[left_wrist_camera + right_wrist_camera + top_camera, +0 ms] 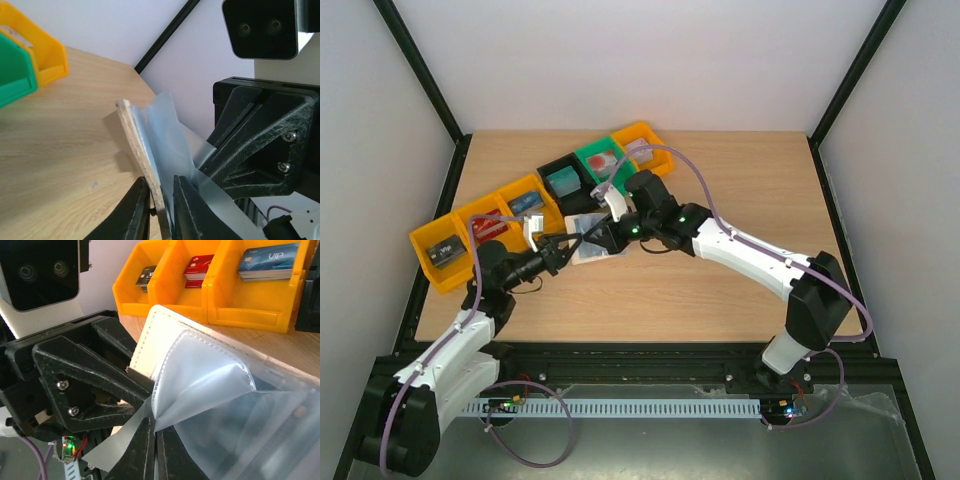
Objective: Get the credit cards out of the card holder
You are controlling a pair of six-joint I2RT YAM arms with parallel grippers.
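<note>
The wooden bench point(700, 290) carried a slanting row of open bins along its far left side: three yellow bins point(445, 250), a black bin point(560, 180), a green bin point(603, 163) and one more yellow bin point(645, 145). In front of that row the left arm point(450, 350) and the right arm point(760, 260) reached towards each other and met over the middle of the bench. Between them the card holder point(150, 140) was held up off the wood, opened, its beige cover on one side and its light blue, glossy pockets spread on the other. The left end effector point(160, 186) was closed almost fully, clamping the stitched beige edge of the card holder between its two black fingers. The right end effector point(154, 436) faced it from the other side with its fingers pressed nearly together on a pale grey sheet point(117, 442) that came out at the fold of the pockets; whether that sheet was a card or a pocket flap could not be told. In the yellow bins lay small stacks of cards: a blue stack point(265, 262), a red stack point(197, 270) and a dark stack point(145, 277).
</note>
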